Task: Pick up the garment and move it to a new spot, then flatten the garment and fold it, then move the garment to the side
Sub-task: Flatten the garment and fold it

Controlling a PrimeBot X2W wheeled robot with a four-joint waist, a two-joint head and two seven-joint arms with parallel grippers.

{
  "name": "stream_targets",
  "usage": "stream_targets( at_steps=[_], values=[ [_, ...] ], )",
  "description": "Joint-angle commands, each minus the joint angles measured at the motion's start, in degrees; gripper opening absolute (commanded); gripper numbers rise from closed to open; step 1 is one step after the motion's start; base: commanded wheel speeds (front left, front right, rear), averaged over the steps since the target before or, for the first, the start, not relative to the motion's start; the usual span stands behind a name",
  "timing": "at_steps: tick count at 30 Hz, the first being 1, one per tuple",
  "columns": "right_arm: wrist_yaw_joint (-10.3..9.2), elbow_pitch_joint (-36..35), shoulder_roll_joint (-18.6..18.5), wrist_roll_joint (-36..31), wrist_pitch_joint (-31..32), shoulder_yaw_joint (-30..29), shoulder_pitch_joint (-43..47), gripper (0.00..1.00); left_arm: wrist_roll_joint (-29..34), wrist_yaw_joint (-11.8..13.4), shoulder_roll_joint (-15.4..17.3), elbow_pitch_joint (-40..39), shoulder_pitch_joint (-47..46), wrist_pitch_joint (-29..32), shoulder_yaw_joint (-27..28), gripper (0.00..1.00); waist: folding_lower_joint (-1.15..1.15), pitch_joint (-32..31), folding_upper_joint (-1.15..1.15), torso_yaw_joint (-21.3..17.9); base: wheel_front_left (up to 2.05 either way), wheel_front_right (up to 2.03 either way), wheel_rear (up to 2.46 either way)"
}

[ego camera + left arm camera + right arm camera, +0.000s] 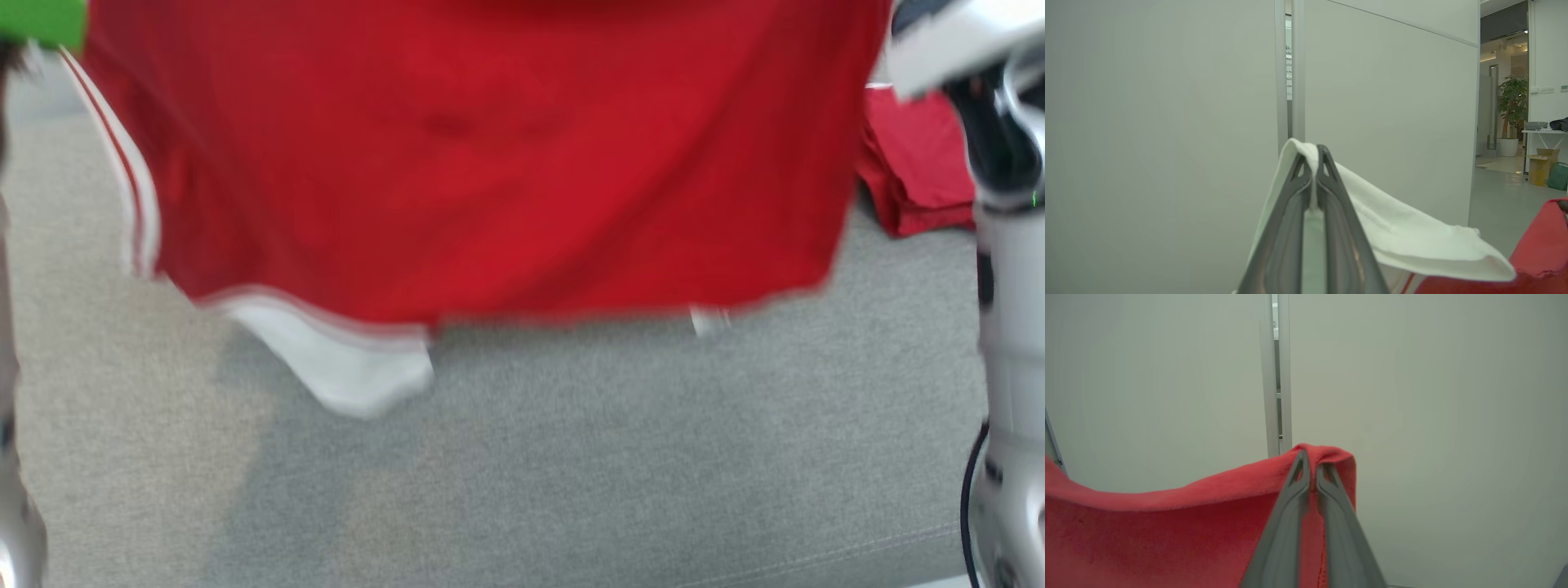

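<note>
Across the top of the head view, you are seeing the red garment (490, 163) hanging spread wide above the grey fabric surface (571, 457), blurred. White-and-red striping is running down its left side. A white cuff is dangling below the hem at lower left. A shadow is lying on the grey beneath it. A second red cloth (914, 163) is lying folded on the surface at the right, partly behind the pale right arm (1008, 327). A green patch (41, 20) is showing in the top left corner; you cannot tell what it is.

Left wrist view: your left gripper (1312, 157) is pointing at a pale partition wall (1167, 122). Its fingers are pressing together on a fold of the garment's white trim, which is draping over the tips and trailing right. Red cloth is showing at the lower right corner. Far off at the right, a potted plant (1513, 102), a cardboard box (1539, 169) and a green bag (1559, 175) are standing on the floor.

Right wrist view: your right gripper (1310, 465) is facing a pale wall too. Its fingers are clamping a red edge of the garment. Cloth is wrapping over the tips, and the edge is sagging away to that view's left.
</note>
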Motion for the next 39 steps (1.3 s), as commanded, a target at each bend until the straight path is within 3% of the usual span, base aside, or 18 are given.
stream_targets(
  at_steps=[1, 11, 15, 23, 30, 39],
  values=[
    [-0.07, 3.1, 0.3, -1.9, -1.9, 0.2, -4.5, 0.00, 1.7, -0.4, -0.1, 2.8, -4.1, -1.3, -0.7, 0.00, 0.00, 8.5, 0.00, -0.2, 0.00, 0.00, 0.00],
    [-0.07, 30.8, 5.5, -19.5, -16.6, -1.7, -32.6, 0.00, 11.1, -1.3, -2.7, 25.8, -28.9, -12.9, -6.2, 0.00, 0.00, 19.0, 0.00, 0.3, 0.00, 0.00, 0.00],
    [-0.07, 39.1, 6.6, -23.3, -21.6, -2.5, -34.9, 0.00, 11.4, -1.4, -4.8, 33.2, -30.4, -18.5, -6.9, 0.00, 0.00, 21.1, 0.00, 1.8, 0.00, 0.00, 0.00],
    [-0.07, 52.3, 6.9, -24.3, -27.8, -1.6, -30.9, 0.00, 7.4, -2.0, -7.0, 41.4, -23.6, -25.4, -8.9, 0.00, 0.00, 24.3, 0.00, 3.9, 0.00, 0.00, 0.00],
    [-0.07, 56.4, 6.9, -18.5, -29.6, 2.0, -26.3, 0.00, 1.6, -2.2, -5.9, 38.7, -14.0, -27.6, -10.4, 0.00, 0.00, 24.8, 0.00, 4.5, 0.00, 0.00, 0.00],
    [-0.07, 48.0, 6.9, -11.1, -29.6, 7.2, -17.2, 0.00, -4.3, -2.2, -2.7, 25.7, 2.7, -28.0, -5.8, 0.00, 0.00, 20.8, 0.00, 3.5, 0.00, 0.00, 0.00]
  ],
)
